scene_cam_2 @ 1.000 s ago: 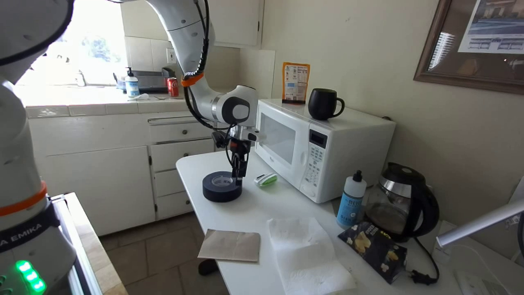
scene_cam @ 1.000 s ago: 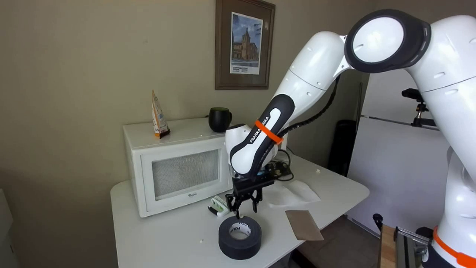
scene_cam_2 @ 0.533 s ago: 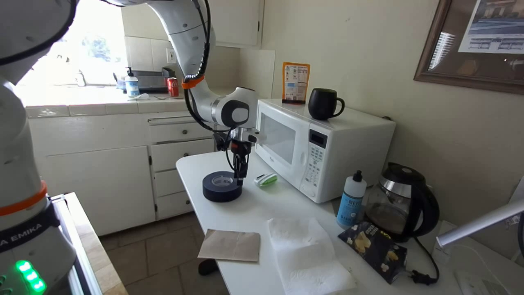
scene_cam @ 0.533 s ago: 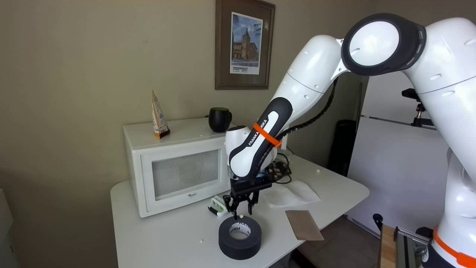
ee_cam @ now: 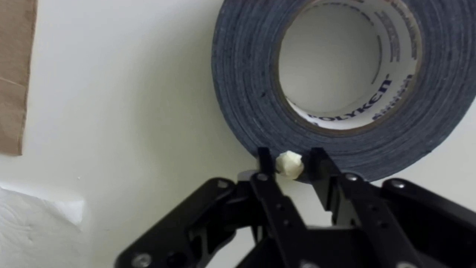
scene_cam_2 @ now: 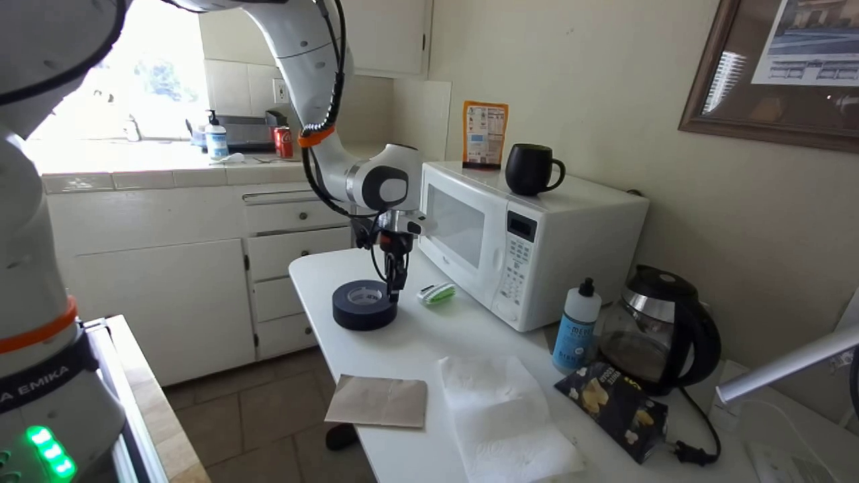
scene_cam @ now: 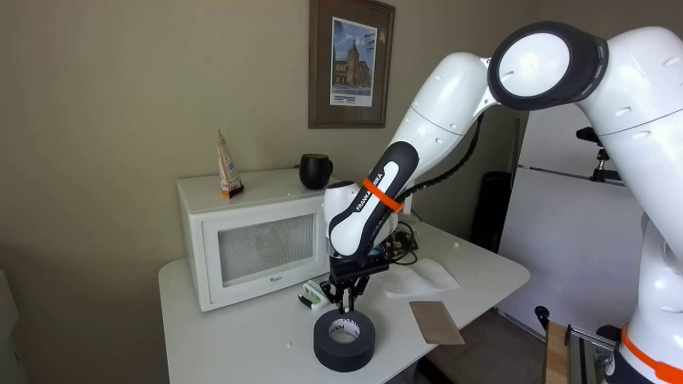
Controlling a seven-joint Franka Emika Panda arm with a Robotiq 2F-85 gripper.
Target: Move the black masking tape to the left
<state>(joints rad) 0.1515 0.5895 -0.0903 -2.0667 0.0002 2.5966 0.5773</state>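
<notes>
The black masking tape (ee_cam: 253, 85) is a thick ring lying flat on the white table; it shows whole in both exterior views. A small whitish crumb (ee_cam: 290, 165) sits at the edge of the roll's top face. My gripper (ee_cam: 290, 155) points down over that same edge, its fingertips on either side of the crumb. A gap shows between the crumb and the right-hand finger (ee_cam: 322, 169) in the wrist view, so the jaws stand narrowly open. Whether the other finger touches the crumb I cannot tell. In an exterior view the gripper (scene_cam: 346, 308) hangs at the tape's microwave side.
A white microwave (scene_cam: 261, 250) stands behind, with a black mug (scene_cam: 315, 172) and a pouch (scene_cam: 229, 168) on top. A green-and-white brush (scene_cam_2: 436, 294) lies near the tape. Brown paper (scene_cam_2: 376, 401), a paper towel (scene_cam_2: 503, 416), a blue-labelled bottle (scene_cam_2: 574, 335) and a coffee pot (scene_cam_2: 637, 335) are on the table.
My gripper's fingers have drawn much closer together around the crumb. The arm has come down slightly. The tape has stayed in place.
</notes>
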